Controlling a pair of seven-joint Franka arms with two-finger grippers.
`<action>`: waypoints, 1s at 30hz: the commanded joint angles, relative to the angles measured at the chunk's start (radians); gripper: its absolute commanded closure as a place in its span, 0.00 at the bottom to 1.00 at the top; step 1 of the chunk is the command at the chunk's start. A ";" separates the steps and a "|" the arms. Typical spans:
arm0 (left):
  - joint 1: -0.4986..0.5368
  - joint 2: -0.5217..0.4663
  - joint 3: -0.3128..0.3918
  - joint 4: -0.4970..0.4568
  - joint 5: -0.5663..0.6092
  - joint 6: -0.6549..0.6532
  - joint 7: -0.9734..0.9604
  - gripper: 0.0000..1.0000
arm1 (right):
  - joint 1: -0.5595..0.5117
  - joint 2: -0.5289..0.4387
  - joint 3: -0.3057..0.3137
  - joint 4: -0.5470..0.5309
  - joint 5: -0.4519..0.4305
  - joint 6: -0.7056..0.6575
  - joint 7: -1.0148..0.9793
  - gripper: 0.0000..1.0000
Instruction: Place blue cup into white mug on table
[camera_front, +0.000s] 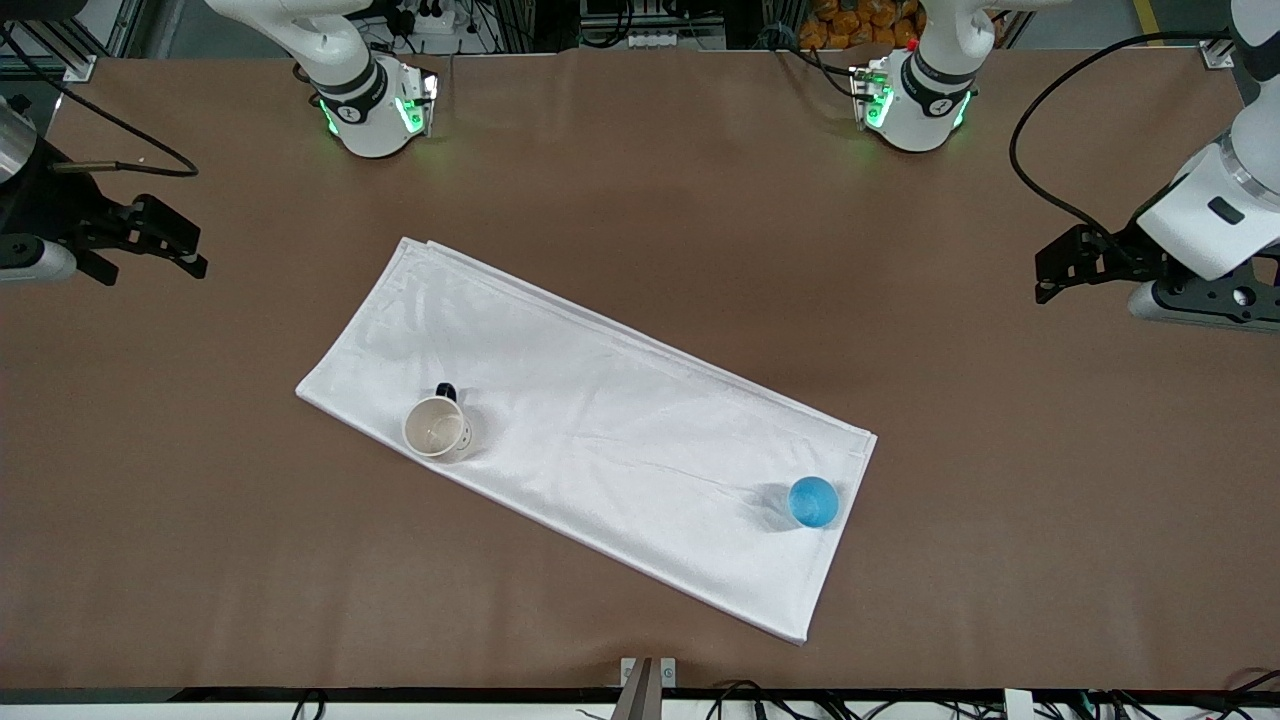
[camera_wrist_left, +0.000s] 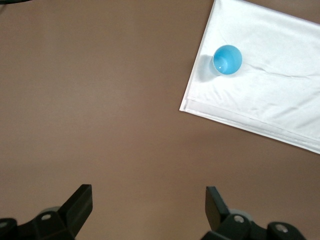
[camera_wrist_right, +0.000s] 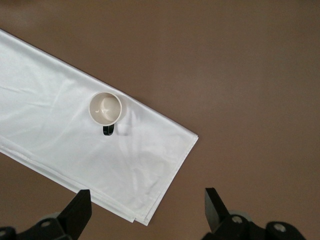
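**Both arms parked, cup and mug sitting on the cloth**

From my remote seat: the blue cup (camera_front: 812, 502) stands upright on the white cloth (camera_front: 600, 420), close to the cloth's corner at the left arm's end of the table (camera_front: 640, 150). The white mug (camera_front: 437, 428) is upright too, on the same cloth toward the right arm's end, near the cloth's edge, its dark handle pointing away from the front camera. They're well apart, with a long stretch of cloth between them. The mug looks empty from above.

The left gripper (camera_front: 1045, 275) hangs over bare table at its own end, fingers spread wide, nothing between them. In its wrist view I see the cup (camera_wrist_left: 227, 59) with its mouth up, well clear of the fingers (camera_wrist_left: 80, 202).

The right gripper (camera_front: 190, 250) waits over bare table at its end, also spread wide and empty. Its wrist view shows the mug (camera_wrist_right: 106, 109) on the cloth (camera_wrist_right: 60, 130), well away from the fingers (camera_wrist_right: 80, 207).
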 joint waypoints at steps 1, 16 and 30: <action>-0.002 -0.002 0.002 0.006 -0.003 0.002 -0.007 0.00 | -0.014 -0.014 0.005 -0.009 0.020 -0.009 -0.009 0.00; -0.048 0.148 0.002 0.008 -0.008 0.103 -0.079 0.00 | -0.012 -0.012 0.005 -0.009 0.020 -0.005 -0.009 0.00; -0.086 0.269 0.008 0.008 0.015 0.197 -0.130 0.00 | 0.005 -0.003 0.010 -0.037 0.021 -0.011 -0.009 0.00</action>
